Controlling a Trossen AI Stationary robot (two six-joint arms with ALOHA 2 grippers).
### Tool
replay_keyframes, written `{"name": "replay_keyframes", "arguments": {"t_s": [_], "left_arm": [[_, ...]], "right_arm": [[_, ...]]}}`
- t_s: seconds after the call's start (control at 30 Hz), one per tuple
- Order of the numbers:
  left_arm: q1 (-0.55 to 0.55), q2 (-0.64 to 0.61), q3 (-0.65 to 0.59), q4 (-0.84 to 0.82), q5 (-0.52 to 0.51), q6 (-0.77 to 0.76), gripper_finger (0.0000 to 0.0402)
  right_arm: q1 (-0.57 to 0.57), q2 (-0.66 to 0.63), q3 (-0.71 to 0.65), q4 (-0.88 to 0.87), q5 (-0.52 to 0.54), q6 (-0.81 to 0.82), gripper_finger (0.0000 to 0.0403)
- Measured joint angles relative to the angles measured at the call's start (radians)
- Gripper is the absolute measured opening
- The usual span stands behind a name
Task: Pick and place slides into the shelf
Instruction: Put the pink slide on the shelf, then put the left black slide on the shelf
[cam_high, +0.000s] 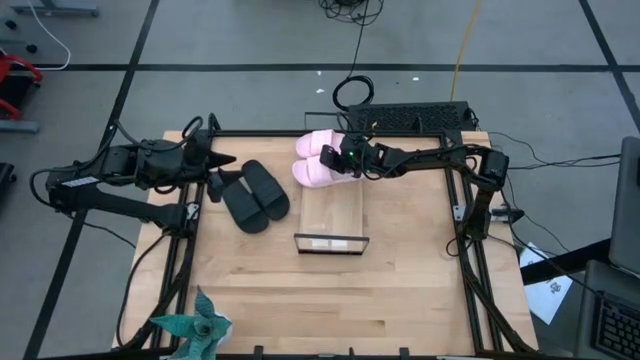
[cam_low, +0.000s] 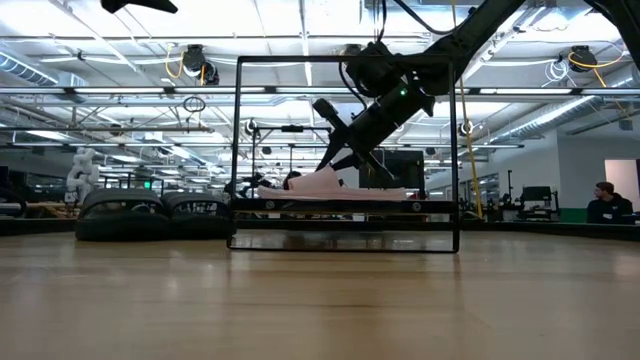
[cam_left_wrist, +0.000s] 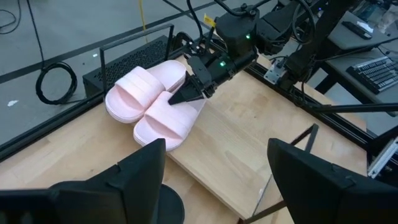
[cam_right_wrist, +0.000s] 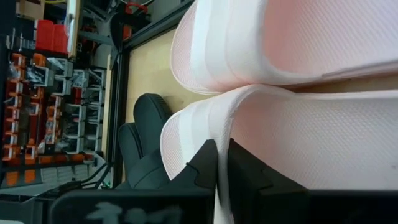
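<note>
Two pale pink slides (cam_high: 318, 160) lie side by side at the table's far edge; the nearer one (cam_left_wrist: 163, 119) overlaps the far end of the light-wood shelf (cam_high: 332, 212). My right gripper (cam_high: 347, 158) reaches in from the right and is shut on that nearer pink slide. The black pair (cam_high: 255, 195) rests sole-down on the table left of the shelf. My left gripper (cam_high: 215, 182) hovers open just left of the black pair, touching nothing. In the low view the shelf's dark frame (cam_low: 238, 150) stands in front of the pink slide (cam_low: 320, 185). My right gripper pinches the nearer pink slide's strap edge between its two fingers (cam_right_wrist: 202, 168). The fingers (cam_left_wrist: 188, 93) slant down from the table's right. The slide lies flat, partly on the shelf's far end.
A black perforated box (cam_high: 420, 115) and cables sit beyond the far edge. A teal folded object (cam_high: 195, 325) stands at the near left corner. Bare tabletop (cam_high: 330, 300) lies near of the shelf. A person (cam_low: 605, 203) sits far off in the room.
</note>
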Motion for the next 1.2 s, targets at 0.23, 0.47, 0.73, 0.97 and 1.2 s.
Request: {"name": "replay_keyframes", "arguments": {"t_s": [0.23, 0.47, 0.73, 0.97, 1.2], "left_arm": [[0.000, 0.000, 0.000, 0.000, 0.015, 0.005, 0.0285], [0.000, 0.000, 0.000, 0.000, 0.018, 0.005, 0.0285], [-0.002, 0.000, 0.000, -0.001, 0.018, 0.004, 0.0285], [-0.002, 0.000, 0.000, 0.000, 0.018, 0.004, 0.0285], [-0.002, 0.000, 0.000, -0.001, 0.018, 0.005, 0.0285]], "right_arm": [[0.000, 0.001, 0.000, 0.030, 0.000, -0.010, 0.0039], [0.000, 0.001, 0.000, 0.028, -0.002, -0.011, 0.0053], [0.000, -0.014, 0.000, -0.013, -0.011, -0.029, 0.0054], [-0.007, -0.117, 0.000, -0.109, 0.051, -0.120, 0.0054], [-0.018, -0.228, -0.026, -0.280, 0.121, -0.155, 0.0054]]}}
